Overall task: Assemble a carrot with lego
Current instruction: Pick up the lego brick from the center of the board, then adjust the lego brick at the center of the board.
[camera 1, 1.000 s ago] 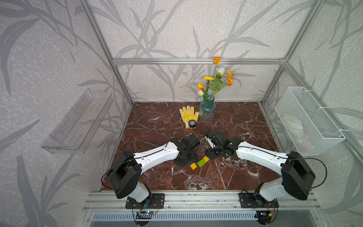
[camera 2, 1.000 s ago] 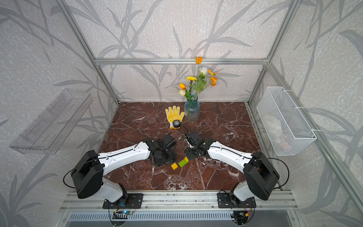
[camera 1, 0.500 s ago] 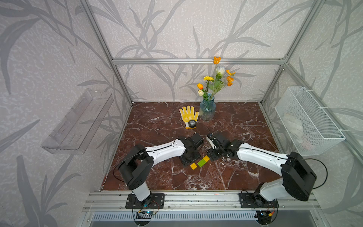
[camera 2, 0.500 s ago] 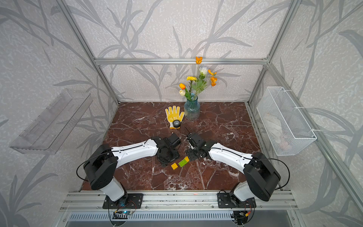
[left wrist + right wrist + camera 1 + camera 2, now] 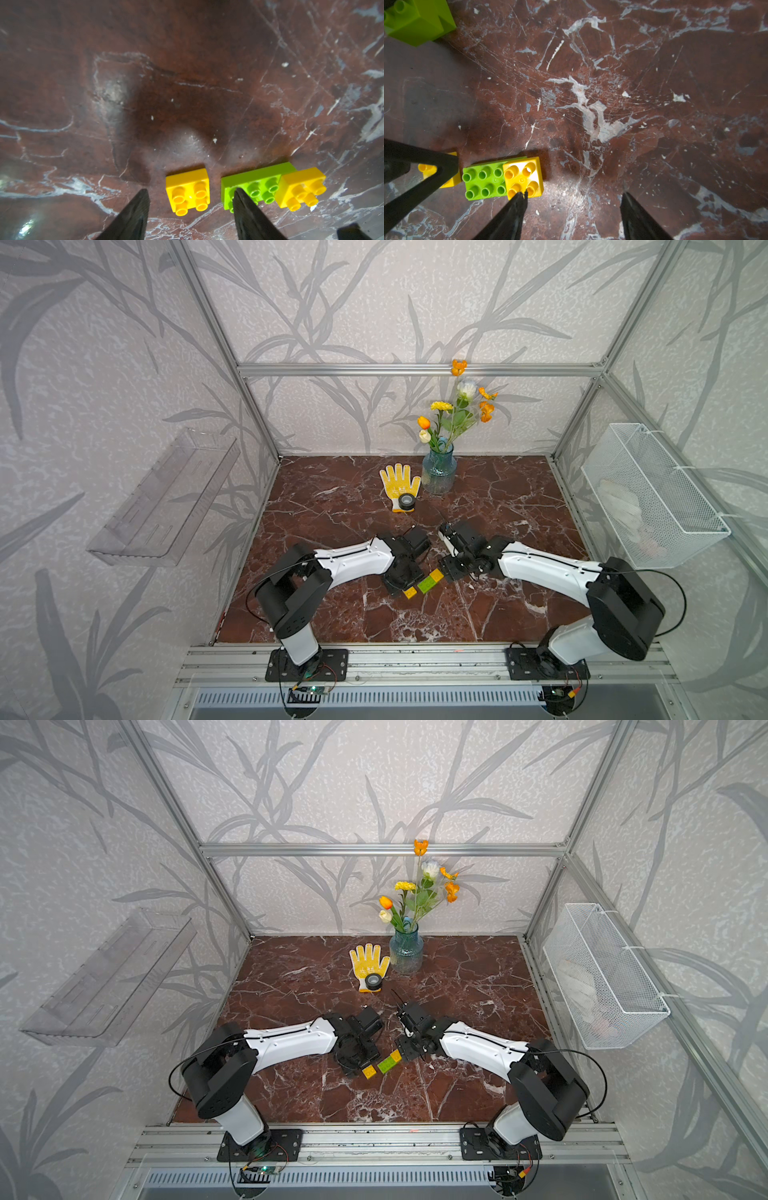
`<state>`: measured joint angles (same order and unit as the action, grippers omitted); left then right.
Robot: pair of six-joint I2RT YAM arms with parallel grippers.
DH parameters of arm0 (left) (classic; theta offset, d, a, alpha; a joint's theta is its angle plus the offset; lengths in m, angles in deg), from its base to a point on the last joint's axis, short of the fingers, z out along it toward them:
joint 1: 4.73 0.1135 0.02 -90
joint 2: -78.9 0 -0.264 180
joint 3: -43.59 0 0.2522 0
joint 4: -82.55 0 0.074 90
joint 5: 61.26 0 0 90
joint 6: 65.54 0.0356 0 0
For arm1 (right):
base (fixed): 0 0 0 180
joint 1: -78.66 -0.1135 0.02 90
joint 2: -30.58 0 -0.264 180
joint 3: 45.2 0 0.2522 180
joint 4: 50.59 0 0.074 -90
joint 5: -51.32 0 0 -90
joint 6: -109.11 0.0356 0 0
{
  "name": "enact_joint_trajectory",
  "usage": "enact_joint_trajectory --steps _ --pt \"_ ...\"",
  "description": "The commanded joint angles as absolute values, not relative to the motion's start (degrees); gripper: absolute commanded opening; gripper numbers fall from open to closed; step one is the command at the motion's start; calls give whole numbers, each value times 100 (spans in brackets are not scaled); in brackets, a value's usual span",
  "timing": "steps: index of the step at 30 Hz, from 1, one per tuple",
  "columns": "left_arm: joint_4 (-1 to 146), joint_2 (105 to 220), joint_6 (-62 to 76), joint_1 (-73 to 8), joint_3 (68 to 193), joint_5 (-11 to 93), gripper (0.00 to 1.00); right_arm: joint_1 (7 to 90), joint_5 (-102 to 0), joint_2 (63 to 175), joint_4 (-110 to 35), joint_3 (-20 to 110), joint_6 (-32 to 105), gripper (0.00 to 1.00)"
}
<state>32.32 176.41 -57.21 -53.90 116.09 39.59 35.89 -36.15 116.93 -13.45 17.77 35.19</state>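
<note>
My left tool [image 5: 191,190] stood apart astride the loose yellow brick [image 5: 409,593] on the counter [image 5: 332,497]; a skewed squeeze could have flicked it into the carrot [image 5: 483,182] beside my right tool [image 5: 573,194], likewise apart.

A robotics lab's test cell, not a home: the left arm [image 5: 353,562] and right arm [image 5: 544,568] are bolted to an aluminium rail [image 5: 415,659], with a bare circuit board [image 5: 309,689] and loose cables below it. An aluminium frame [image 5: 415,369] and leaf-print wall panels [image 5: 374,302] box in the marble-patterned tabletop [image 5: 498,497]. Household props fill the booth: a vase of flowers [image 5: 438,472], a yellow glove [image 5: 399,483], lego bricks [image 5: 424,585], a wire basket [image 5: 652,497] and a clear plastic shelf [image 5: 166,497] on the side walls.
</note>
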Motion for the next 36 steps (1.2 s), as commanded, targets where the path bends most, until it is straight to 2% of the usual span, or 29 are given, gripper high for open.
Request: enact_joint_trajectory --steps 1,8,12,15,21,25,30,36 --pt "3247 17738 -5799 -5448 11508 4034 61 3637 -3596 11792 -1344 1724 3571 74" --pt "3249 17859 -5739 -5465 11440 4190 49 3633 -3602 11812 -1344 1692 3625 74" --pt "3242 17847 -5733 -5465 11388 4182 46 3638 -3671 11894 -1254 1728 3660 74" --pt "3191 17854 -5625 -5456 11428 4155 40 3645 -3794 12004 -1129 1777 3687 74" --pt "2760 17947 -4894 -5388 11679 4013 20 3630 -3925 12037 -784 1692 3763 74" --pt "2195 18020 -4301 -5368 12056 3637 18 3611 -4113 11620 -858 1262 3914 74" --pt "2201 17936 -4079 -5360 12229 3625 16 3504 -4222 11293 -845 1039 4026 74" --pt "2107 17814 -3963 -5325 12374 3533 16 2933 -4080 11344 -1105 1025 4472 74"
